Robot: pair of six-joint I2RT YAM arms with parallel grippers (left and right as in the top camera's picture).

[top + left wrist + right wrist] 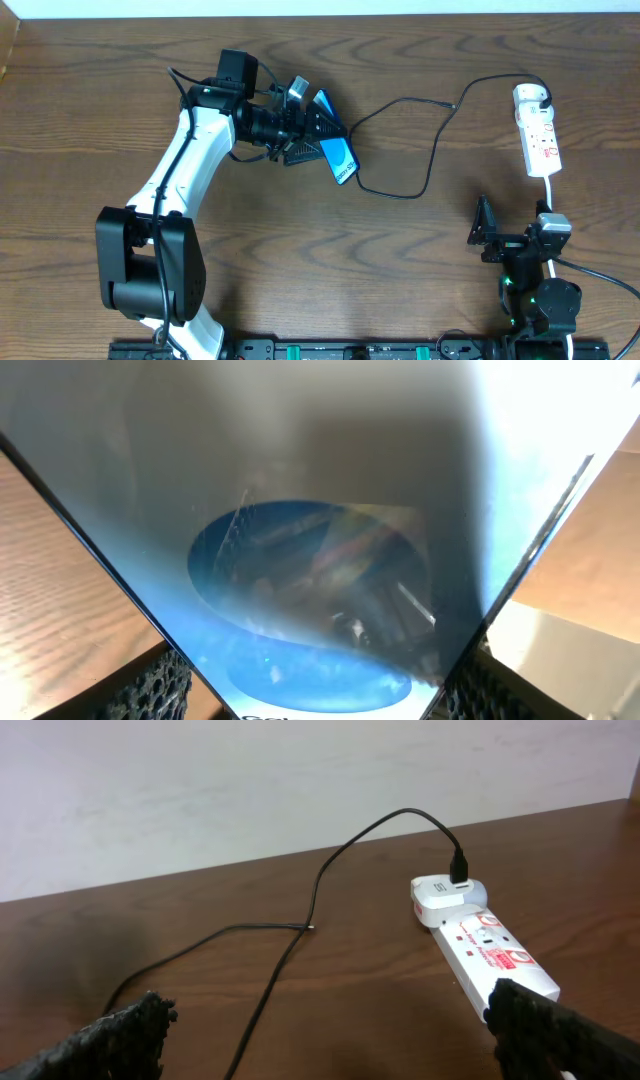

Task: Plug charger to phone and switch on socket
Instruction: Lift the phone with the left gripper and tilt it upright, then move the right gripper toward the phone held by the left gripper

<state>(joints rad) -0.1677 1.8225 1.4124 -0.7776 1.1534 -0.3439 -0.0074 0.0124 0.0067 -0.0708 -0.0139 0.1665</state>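
The phone (342, 160), its screen lit blue with a lighter oval, is held tilted over the table, near the middle from left to right. It is clamped across its width between the partly spread fingers of the left gripper (320, 685). The right gripper (330, 1005) is spread wide and nothing is held in it. One socket (543, 140) is seen at the right. One charger (432, 160) is looped in black beside it, with its white adapter (530, 97) plugged into the socket's far end. Its tip (446, 104) lies free, well apart from the phone.
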